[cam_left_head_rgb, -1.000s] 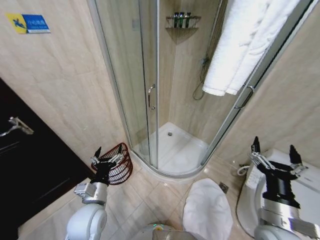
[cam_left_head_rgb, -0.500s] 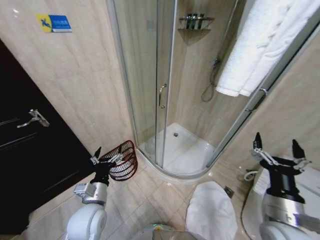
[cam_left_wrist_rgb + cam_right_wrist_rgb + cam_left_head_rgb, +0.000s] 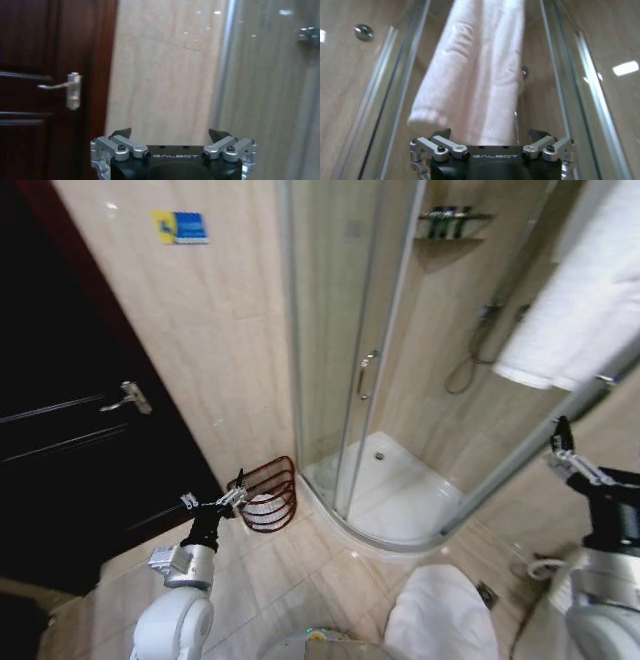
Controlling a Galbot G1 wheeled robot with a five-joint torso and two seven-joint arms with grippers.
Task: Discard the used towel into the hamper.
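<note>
A white towel (image 3: 585,310) hangs over the top of the glass shower enclosure at the upper right. In the right wrist view the towel (image 3: 475,75) hangs straight ahead of my right gripper (image 3: 490,131), which is open and holds nothing. In the head view my right gripper (image 3: 600,445) is raised at the right edge, below the towel. The hamper (image 3: 272,495), a small half-round reddish-brown wire basket, stands on the floor against the wall between door and shower. My left gripper (image 3: 213,502) is open just left of the hamper; in its own view the left gripper (image 3: 170,131) faces the tiled wall.
A dark wooden door (image 3: 70,430) with a metal handle (image 3: 128,396) fills the left. The curved glass shower enclosure (image 3: 345,360) has a white tray (image 3: 400,500). A white rounded object (image 3: 440,615) lies low on the beige tiled floor (image 3: 300,580).
The whole picture has slid to the right, so the camera has turned left: more door shows, less towel. Both grippers stay open.
</note>
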